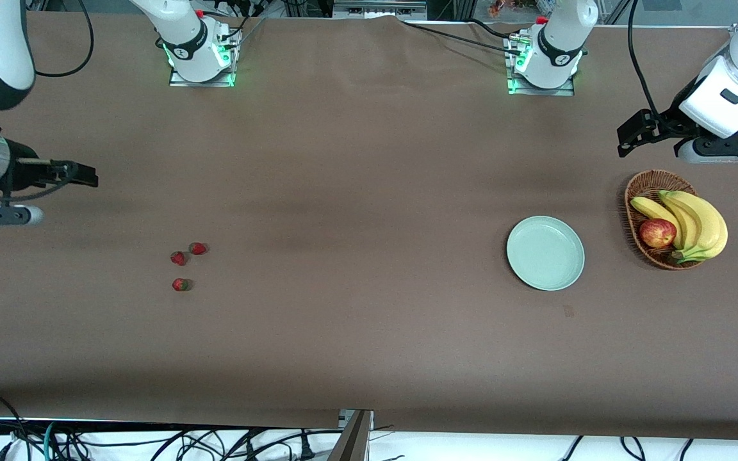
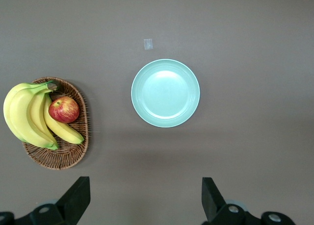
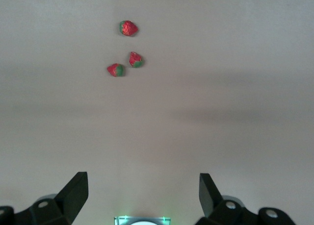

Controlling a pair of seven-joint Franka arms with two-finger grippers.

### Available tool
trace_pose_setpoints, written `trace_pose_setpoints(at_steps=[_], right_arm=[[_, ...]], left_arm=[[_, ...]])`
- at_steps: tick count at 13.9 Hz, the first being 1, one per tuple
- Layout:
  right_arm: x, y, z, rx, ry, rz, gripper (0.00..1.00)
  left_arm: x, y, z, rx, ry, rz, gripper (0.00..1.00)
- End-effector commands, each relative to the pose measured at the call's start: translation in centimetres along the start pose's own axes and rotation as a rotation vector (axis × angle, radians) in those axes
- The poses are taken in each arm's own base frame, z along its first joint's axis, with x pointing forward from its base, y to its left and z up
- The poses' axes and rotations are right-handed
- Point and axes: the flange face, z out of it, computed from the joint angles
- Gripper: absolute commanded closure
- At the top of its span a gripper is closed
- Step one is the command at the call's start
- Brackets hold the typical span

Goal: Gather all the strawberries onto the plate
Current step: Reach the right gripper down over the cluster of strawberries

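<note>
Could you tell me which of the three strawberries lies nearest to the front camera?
It is the lone strawberry, lowest in the front view. The other two strawberries sit close together as a pair, farther from the camera.

You see a brown bench (image 1: 356, 192) spanning the whole scene under soft, even light. At six o'clock, black cables (image 1: 215, 442) tangle on a white floor (image 1: 471, 448) past its edge.

3 red strawberries (image 1: 183, 262) clustered, well apart from bare mint plate (image 1: 545, 253)
</note>
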Motion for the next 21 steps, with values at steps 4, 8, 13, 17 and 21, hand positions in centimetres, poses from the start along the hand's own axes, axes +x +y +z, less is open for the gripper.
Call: trace_pose_setpoints(at_steps=[4,8,13,17,21], right_arm=[[8.5,-6.8,11.8,0.033,0.019,-0.086,0.00],[12.8,-8.7,18.7,0.027,0.113,-0.103,0.00],[15.2,-6.1,25.2,0.015,0.162,-0.096,0.00],[15.3,-4.7,26.1,0.015,0.161,-0.115,0.00],[16.1,-4.3,27.9,0.009,0.202,-0.112,0.00]], left_arm=[[0.3,0.2,-0.6,-0.017,-0.008,0.004,0.00],[0.3,0.2,-0.6,-0.018,-0.007,0.004,0.00],[0.3,0.2,-0.6,-0.017,-0.008,0.004,0.00],[0.3,0.2,-0.6,-0.017,-0.008,0.004,0.00],[0.3,0.2,-0.6,-0.017,-0.008,0.004,0.00]])
